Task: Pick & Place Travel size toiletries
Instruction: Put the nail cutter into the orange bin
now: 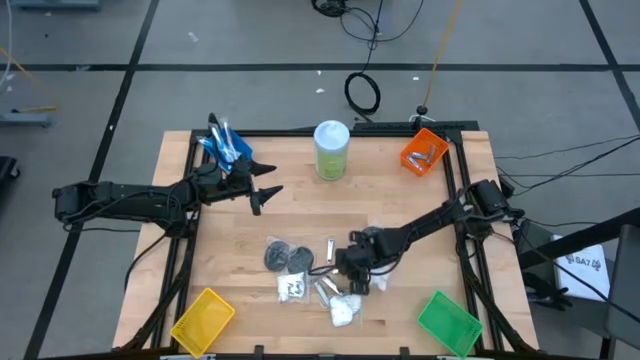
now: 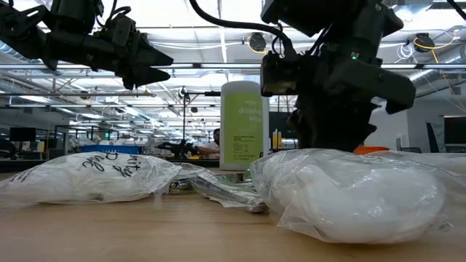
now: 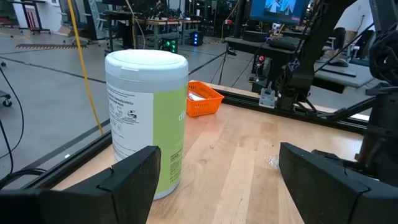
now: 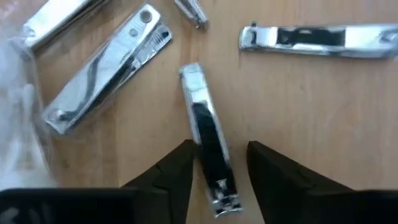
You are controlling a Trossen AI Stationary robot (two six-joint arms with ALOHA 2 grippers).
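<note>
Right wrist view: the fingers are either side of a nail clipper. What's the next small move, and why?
Probably finish closing the right gripper on the nail clipper, then lift. The clipper lies flat on the table between the two fingers with gaps on both sides, so it is not gripped yet. The neighbouring clippers lie clear of the fingers.

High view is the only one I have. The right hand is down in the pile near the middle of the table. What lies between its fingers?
Observer: The right wrist view shows one bare silver nail clipper lying flat on the table, between the two fingers of the right hand.
Operator: Do the fingers press it already?
Observer: Not yet. A strip of table shows between the clipper and one finger.
Operator: And the left hand, is it low or high?
Observer: The low view shows the left hand open and held well above the table.
</note>
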